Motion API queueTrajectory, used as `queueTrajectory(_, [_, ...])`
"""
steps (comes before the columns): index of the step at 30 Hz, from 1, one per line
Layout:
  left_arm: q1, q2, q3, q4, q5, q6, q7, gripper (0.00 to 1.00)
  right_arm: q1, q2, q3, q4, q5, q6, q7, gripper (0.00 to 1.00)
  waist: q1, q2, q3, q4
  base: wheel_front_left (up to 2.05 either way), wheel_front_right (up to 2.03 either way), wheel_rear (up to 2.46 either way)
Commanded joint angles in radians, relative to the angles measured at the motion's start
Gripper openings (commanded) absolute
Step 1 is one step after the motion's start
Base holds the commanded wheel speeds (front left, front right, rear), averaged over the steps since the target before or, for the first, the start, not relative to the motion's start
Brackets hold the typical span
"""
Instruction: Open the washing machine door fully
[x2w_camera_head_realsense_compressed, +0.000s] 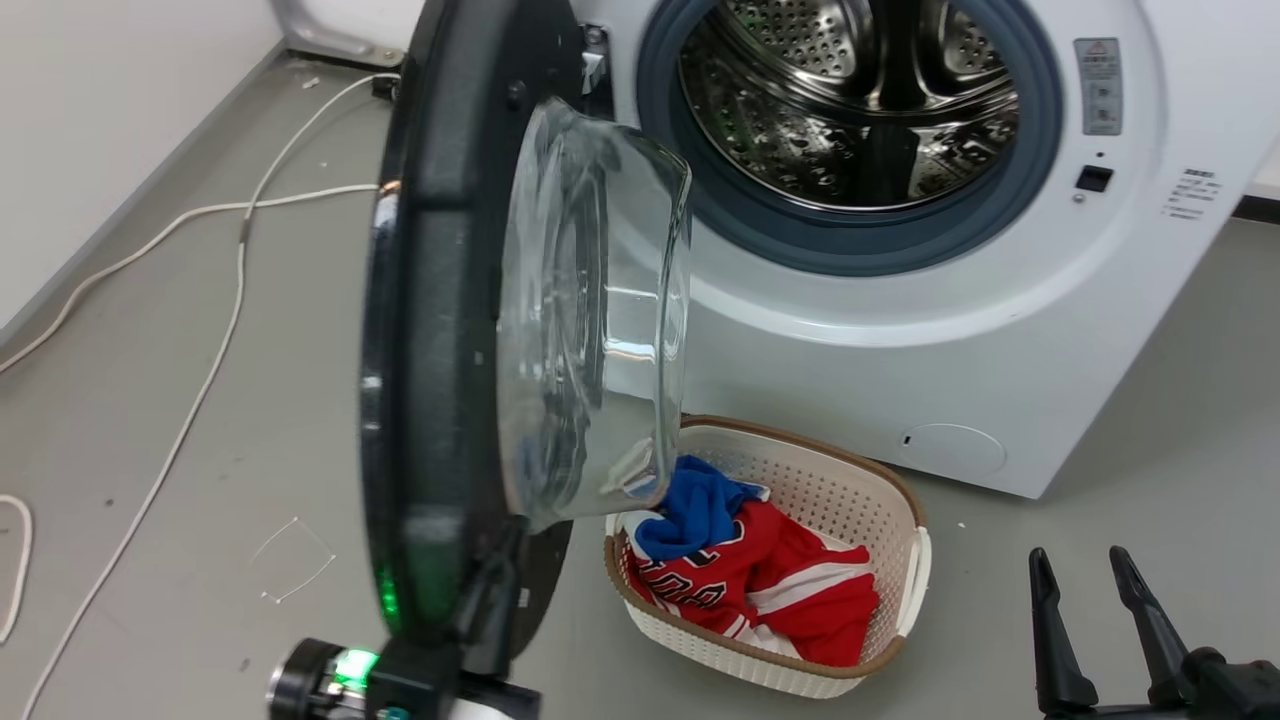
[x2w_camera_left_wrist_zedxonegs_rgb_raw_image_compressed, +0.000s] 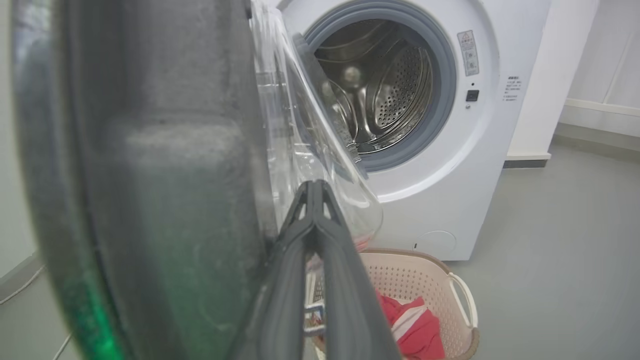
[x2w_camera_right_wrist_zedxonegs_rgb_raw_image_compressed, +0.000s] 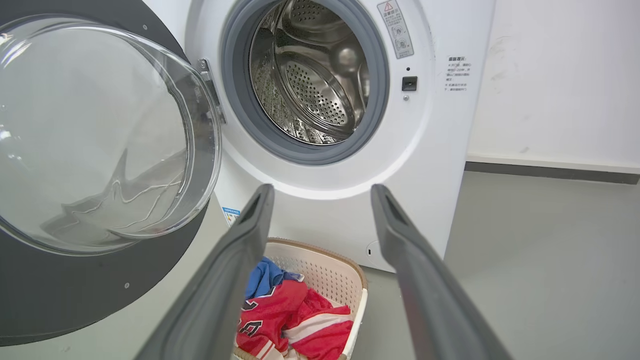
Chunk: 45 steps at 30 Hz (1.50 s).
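Black door (x2w_camera_head_realsense_compressed: 430, 300) x1 open, 1 washer (x2w_camera_head_realsense_compressed: 900, 380), 1 basket (x2w_camera_head_realsense_compressed: 860, 500).

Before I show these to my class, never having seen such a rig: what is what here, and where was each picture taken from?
This is a wheeled robot with two arms. One picture comes from a camera on its head, the other two from cameras on its wrists, looking along each tool's dark fingers. Before it stands a white washing machine, its round black door swung open. On the floor sits a white basket of red and blue clothes. The left tool is shut, beside the door's inner side, gripping nothing; the right tool is open and empty.
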Motion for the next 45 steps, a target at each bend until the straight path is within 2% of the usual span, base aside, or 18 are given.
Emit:
queueTrajectory(1, [-0.011, 0.015, 0.029, 0.005, -0.009, 0.01, 0.003, 0.0, -0.007, 0.002, 0.001, 0.0, -0.003, 0.0, -0.002, 1.0, 0.0, 0.0, 0.008, 0.012, 0.0, 0.0, 0.0])
queueTrajectory(12, [-0.074, 0.049, 0.295, 0.056, -0.071, 0.038, 0.002, 0.0, -0.04, 0.002, -0.007, -0.003, -0.033, 0.0, -0.002, 1.0, 0.0, 0.0, 0.055, 0.006, 0.0, 0.0, 0.0])
queueTrajectory(22, [-0.17, 0.052, 0.508, 0.138, -0.09, 0.023, 0.002, 0.0, -0.076, 0.002, -0.011, -0.014, -0.059, 0.0, -0.002, 1.0, 0.0, 0.0, 0.128, -0.018, 0.0, 0.0, 0.0])
queueTrajectory(27, [-0.221, 0.043, 0.591, 0.164, -0.086, 0.02, 0.002, 0.0, -0.097, 0.002, -0.015, -0.018, -0.076, 0.0, -0.002, 1.0, 0.0, 0.0, 0.17, -0.031, 0.0, 0.0, 0.0])
queueTrajectory(37, [-0.331, 0.071, 0.737, 0.245, -0.089, -0.007, 0.003, 0.0, -0.139, 0.002, -0.012, -0.026, -0.097, 0.0, -0.002, 1.0, 0.0, 0.0, 0.235, -0.06, 0.0, 0.0, 0.0])
queueTrajectory(45, [-0.386, 0.088, 0.813, 0.303, -0.076, -0.028, 0.003, 0.0, -0.151, 0.002, -0.015, -0.029, -0.101, 0.0, -0.002, 1.0, 0.0, 0.0, 0.258, -0.079, 0.0, 0.0, 0.0])
